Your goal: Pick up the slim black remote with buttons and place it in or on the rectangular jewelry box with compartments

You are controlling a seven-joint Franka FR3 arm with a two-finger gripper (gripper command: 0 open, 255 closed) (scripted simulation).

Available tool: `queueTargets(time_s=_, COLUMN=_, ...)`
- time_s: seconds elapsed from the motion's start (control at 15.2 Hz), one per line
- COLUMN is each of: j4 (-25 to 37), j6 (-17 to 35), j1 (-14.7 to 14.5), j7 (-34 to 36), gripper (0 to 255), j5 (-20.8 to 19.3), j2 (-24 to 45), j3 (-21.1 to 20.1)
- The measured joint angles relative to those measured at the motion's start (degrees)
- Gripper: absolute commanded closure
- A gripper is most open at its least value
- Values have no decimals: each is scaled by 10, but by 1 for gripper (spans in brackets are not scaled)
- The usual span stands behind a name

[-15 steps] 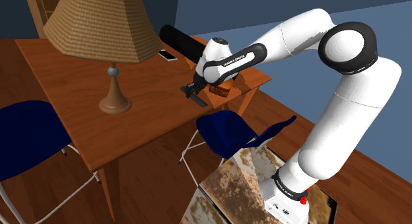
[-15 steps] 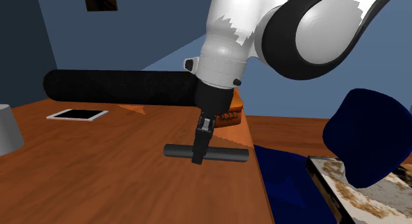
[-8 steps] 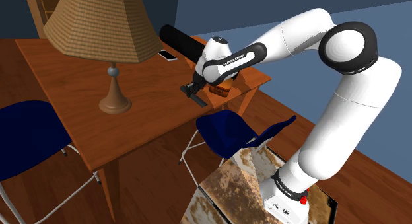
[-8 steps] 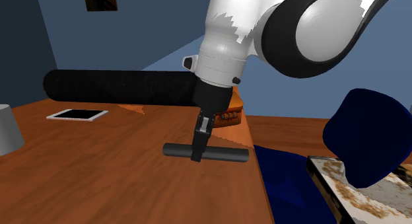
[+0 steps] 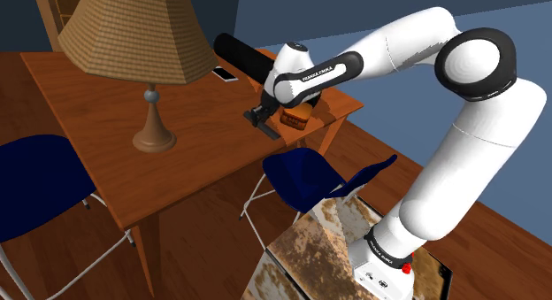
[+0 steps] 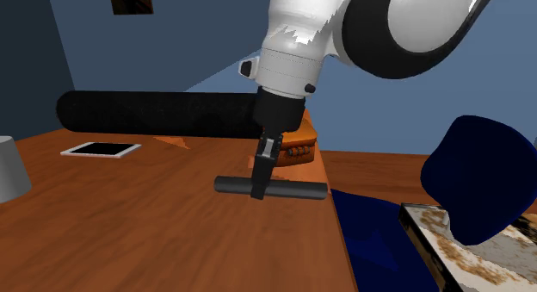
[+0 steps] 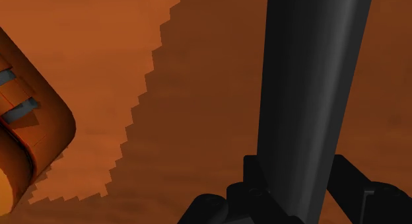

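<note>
My end effector (image 6: 258, 188) is closed on the slim black remote (image 6: 293, 188), clamped near the middle of its length, so the remote sticks out level to either side of my fingers (image 7: 348, 181). The jewelry box (image 6: 301, 150), a brown-orange case with rounded corners, sits on the table (image 6: 129, 234) near its edge. The remote hangs just in front of the box as the second exterior view looks at it, close to it but not touching. From my wrist, the box lies off to one side of the remote. I judge that the remote's long axis runs roughly alongside the box's near face rather than pointing at it. The remote seems a little clear of the table. As I read it, the carry is a short shift across the remote's length toward the box, rising enough to clear its rim.
</note>
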State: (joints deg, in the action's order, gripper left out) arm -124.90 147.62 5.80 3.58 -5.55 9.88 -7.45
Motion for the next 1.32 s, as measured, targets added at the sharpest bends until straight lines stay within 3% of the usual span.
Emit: queueTargets(time_s=1.32, j4=62, j6=-144, j1=3, j7=-23, gripper=255, j5=28, j2=-83, j3=-5)
